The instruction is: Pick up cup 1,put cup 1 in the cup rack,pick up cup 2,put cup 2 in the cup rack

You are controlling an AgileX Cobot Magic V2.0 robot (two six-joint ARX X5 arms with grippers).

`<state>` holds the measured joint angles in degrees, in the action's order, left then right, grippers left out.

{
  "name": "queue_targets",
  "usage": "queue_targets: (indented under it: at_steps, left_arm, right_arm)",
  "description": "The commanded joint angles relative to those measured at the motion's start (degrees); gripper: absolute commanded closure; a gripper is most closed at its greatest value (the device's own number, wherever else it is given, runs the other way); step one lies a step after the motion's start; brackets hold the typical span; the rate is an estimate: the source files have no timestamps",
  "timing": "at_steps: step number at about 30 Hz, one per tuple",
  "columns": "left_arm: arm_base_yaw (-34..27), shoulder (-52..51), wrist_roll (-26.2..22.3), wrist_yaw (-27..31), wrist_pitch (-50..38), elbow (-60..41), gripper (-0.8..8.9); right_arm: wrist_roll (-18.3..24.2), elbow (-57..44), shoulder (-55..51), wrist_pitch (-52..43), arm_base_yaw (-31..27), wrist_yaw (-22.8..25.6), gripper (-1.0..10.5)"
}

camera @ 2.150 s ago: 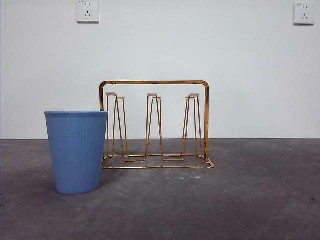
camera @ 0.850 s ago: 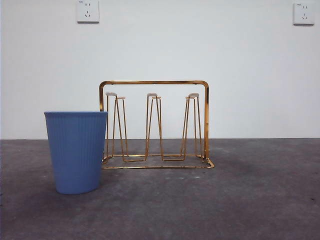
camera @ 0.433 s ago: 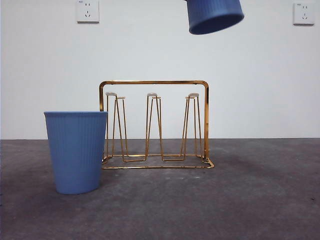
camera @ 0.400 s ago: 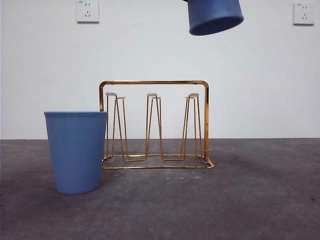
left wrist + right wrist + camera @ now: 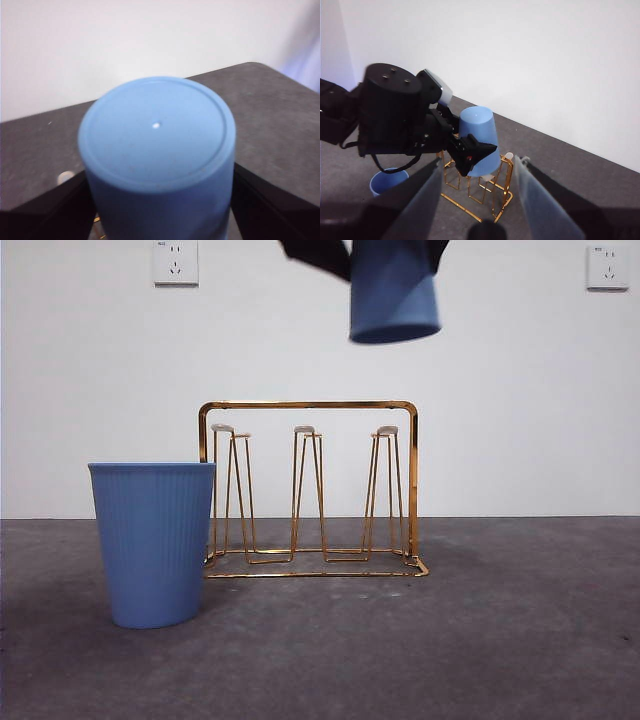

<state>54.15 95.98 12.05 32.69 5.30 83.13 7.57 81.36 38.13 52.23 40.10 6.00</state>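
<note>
Across the front view, an inverted blue cup (image 5: 394,302) is hanging high above the gold cup rack (image 5: 310,490), roughly over the rack's right-hand prongs and well clear of its top bar, with the left gripper (image 5: 362,252) showing only as black shapes at the top edge on either side of the cup's upper part. A second blue cup (image 5: 153,543) is standing upright on the dark table (image 5: 500,640), just in front of the rack's left end and overlapping it in this view; two wall sockets (image 5: 176,262) are sitting high on the white wall. From the left wrist view, the carried cup (image 5: 157,150) is filling most of the frame, base toward the camera, and the two black jaws are pressing against its sides, clamped on it; a little gold wire is peeking out beneath it, and the table (image 5: 280,120) is lying behind. From the right wrist view, the left gripper (image 5: 462,145) is gripping the upturned cup (image 5: 480,137) directly above the cup rack (image 5: 485,192), near one end of it, while the other cup (image 5: 387,182) is standing mouth-up on the table (image 5: 570,165) beside the rack. The right gripper (image 5: 480,200) is hanging back above the scene with its jaws about half open and nothing between them.
</note>
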Motion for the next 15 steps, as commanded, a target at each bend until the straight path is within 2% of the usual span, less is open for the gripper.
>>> queue_targets:
  at_steps: [1, 15]
  left_arm:
    - [-0.4, 0.8, 1.5, -0.2, -0.8, 0.0, 8.20]
    - [-0.7, 6.8, 4.4, 1.6, -3.3, 0.0, 8.20]
  right_arm:
    - [0.7, -0.2, 0.0, -0.4, 0.0, 0.0, 6.9]
    - [1.5, -0.2, 0.0, -0.3, 0.0, 0.0, 7.0]
